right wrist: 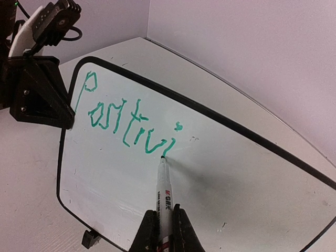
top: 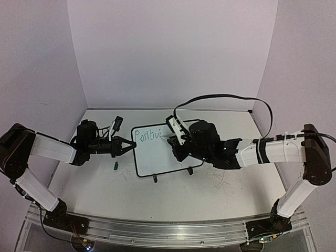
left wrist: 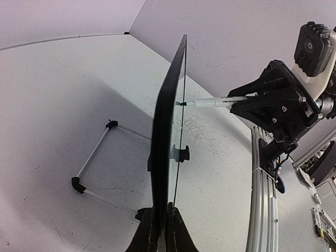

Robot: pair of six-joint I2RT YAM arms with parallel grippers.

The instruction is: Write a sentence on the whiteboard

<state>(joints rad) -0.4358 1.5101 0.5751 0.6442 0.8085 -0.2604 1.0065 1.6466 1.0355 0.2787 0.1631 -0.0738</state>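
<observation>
The whiteboard (top: 157, 157) stands tilted on the table, edge-on in the left wrist view (left wrist: 167, 131). Green letters of the sentence (right wrist: 128, 123) read "Positivi" along its top (top: 147, 135). My left gripper (left wrist: 161, 210) is shut on the board's left rim (top: 128, 146). My right gripper (right wrist: 164, 223) is shut on a white marker (right wrist: 164, 194). The marker's tip touches the board at the foot of the last letter. The marker (left wrist: 212, 102) also shows meeting the board from the right.
A small green marker cap (top: 116, 166) lies on the table left of the board. The wire stand (left wrist: 94, 152) props the board from behind, and two black feet (top: 155, 178) hold its lower rim. Faint grey scribbles (left wrist: 205, 131) mark the tabletop. A metal rail (top: 157, 231) runs along the near edge.
</observation>
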